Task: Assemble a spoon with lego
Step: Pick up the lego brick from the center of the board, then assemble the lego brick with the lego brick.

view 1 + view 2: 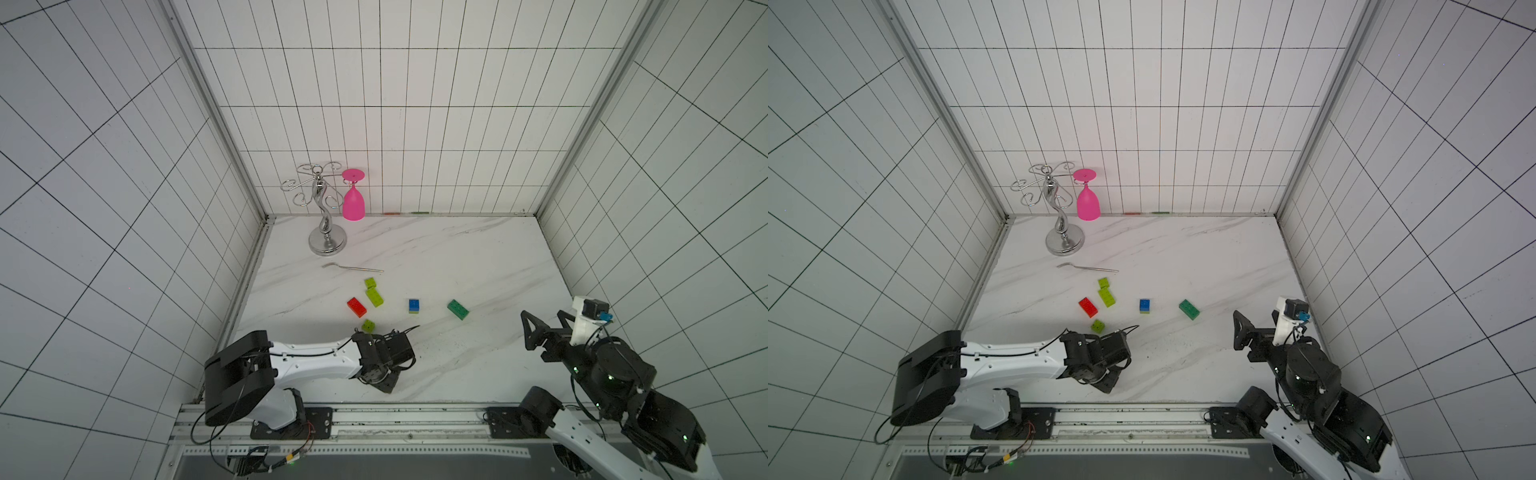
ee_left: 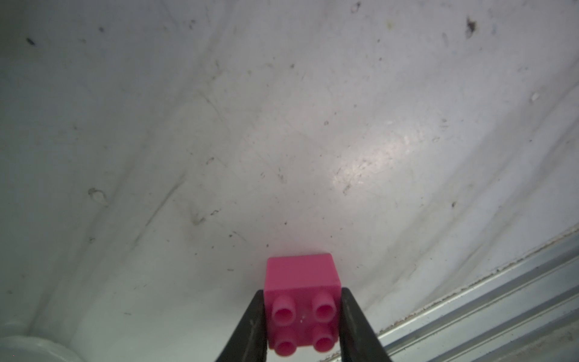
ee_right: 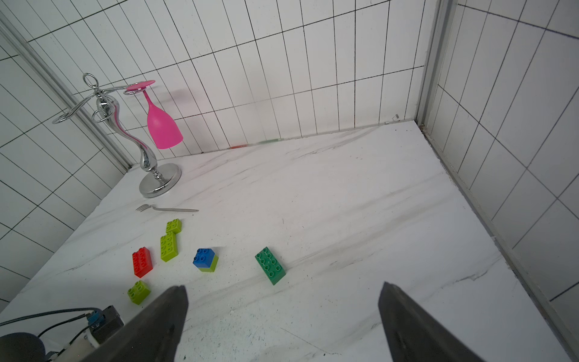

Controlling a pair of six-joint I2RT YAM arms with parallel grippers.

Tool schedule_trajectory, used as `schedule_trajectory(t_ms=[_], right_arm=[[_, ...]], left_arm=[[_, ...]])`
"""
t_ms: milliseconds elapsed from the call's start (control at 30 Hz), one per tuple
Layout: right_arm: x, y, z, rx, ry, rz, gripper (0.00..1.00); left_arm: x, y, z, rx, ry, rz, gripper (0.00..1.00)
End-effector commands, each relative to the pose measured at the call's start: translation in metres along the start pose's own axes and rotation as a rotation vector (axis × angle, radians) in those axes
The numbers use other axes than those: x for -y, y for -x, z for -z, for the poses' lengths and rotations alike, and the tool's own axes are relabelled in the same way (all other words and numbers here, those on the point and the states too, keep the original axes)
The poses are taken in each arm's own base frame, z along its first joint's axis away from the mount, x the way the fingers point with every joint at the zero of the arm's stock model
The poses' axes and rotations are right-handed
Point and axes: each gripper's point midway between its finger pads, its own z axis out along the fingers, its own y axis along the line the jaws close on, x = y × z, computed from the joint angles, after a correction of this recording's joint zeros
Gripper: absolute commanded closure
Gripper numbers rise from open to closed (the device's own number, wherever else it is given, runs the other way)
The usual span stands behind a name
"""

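The lego lies loose on the marble table in both top views: a red brick [image 1: 356,307], a long lime brick [image 1: 374,297], a small lime brick [image 1: 370,283], another small lime one [image 1: 368,325], a blue brick stacked on lime [image 1: 414,305] and a dark-green brick [image 1: 458,309]. The spoon is out of view. My left gripper [image 2: 302,291] is shut on a pink brick [image 2: 300,272], studs towards the camera, low near the table's front edge [image 1: 384,384]. My right gripper [image 3: 283,285] hangs open and empty at the front right [image 1: 542,318], apart from the dark-green brick [image 3: 270,265].
A chrome glass rack [image 1: 327,241] stands at the back left with a pink glass [image 1: 353,203] hanging upside down from it. A metal fork [image 1: 353,268] lies behind the lime bricks. Tiled walls close three sides. A metal rail [image 1: 374,409] runs along the front.
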Motion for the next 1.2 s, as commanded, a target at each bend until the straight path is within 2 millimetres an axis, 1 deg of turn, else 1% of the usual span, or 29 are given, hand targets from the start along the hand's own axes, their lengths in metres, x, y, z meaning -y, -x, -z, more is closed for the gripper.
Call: schedule_trajectory(t_ms=[0,33,100,167,267,367,467,567,633,700,767,833,900,967,1033,1167], right_arm=[[0.0,-0.003,-0.001,0.006,0.005,0.006,0.01],[0.0,-0.003,-0.001,0.006,0.004,0.006,0.01],[0.0,-0.003,-0.001,0.006,0.005,0.006,0.01],[0.0,-0.003,0.0,0.007,0.006,0.005,0.01],[0.0,-0.003,0.0,0.007,0.009,0.004,0.01],[0.0,-0.003,0.0,0.007,0.011,0.004,0.01],[-0.001,-0.003,0.0,0.006,0.013,0.006,0.01],[0.0,-0.002,0.001,0.013,0.018,0.002,0.01],[0.001,-0.001,0.003,0.021,0.02,-0.003,0.01],[0.001,-0.001,0.004,0.027,0.023,-0.006,0.01],[0.001,0.0,0.006,0.031,0.03,-0.007,0.01],[0.001,0.001,0.007,0.039,0.037,-0.012,0.01],[0.001,0.0,0.007,0.04,0.042,-0.013,0.01],[0.0,0.001,0.008,0.042,0.05,-0.014,0.01],[-0.001,0.001,0.008,0.04,0.054,-0.013,0.01],[-0.003,0.001,0.009,0.041,0.068,-0.01,0.01]], left_arm=[[-0.003,0.003,-0.004,0.003,0.04,-0.026,0.75],[-0.002,0.004,-0.003,0.008,0.043,-0.032,0.78],[-0.002,0.008,0.001,0.025,0.048,-0.039,0.79],[-0.003,0.014,0.007,0.042,0.067,-0.054,0.79],[-0.005,0.028,0.019,0.07,0.119,-0.124,0.79],[0.004,0.054,0.036,0.124,0.108,-0.21,0.79],[0.015,0.084,0.056,0.173,0.018,-0.293,0.79],[0.013,0.112,0.071,0.205,-0.053,-0.38,0.79],[0.014,0.121,0.078,0.182,-0.12,-0.472,0.8],[0.017,0.124,0.08,0.163,-0.131,-0.6,0.8],[0.014,0.129,0.079,0.15,-0.117,-0.697,0.8],[0.011,0.147,0.083,0.178,-0.148,-0.684,0.8],[0.009,0.161,0.084,0.189,-0.176,-0.696,0.8],[0.003,0.175,0.079,0.201,-0.149,-0.751,0.8],[0.001,0.187,0.074,0.201,-0.165,-0.827,0.8],[-0.006,0.198,0.062,0.17,-0.2,-0.967,0.81]])
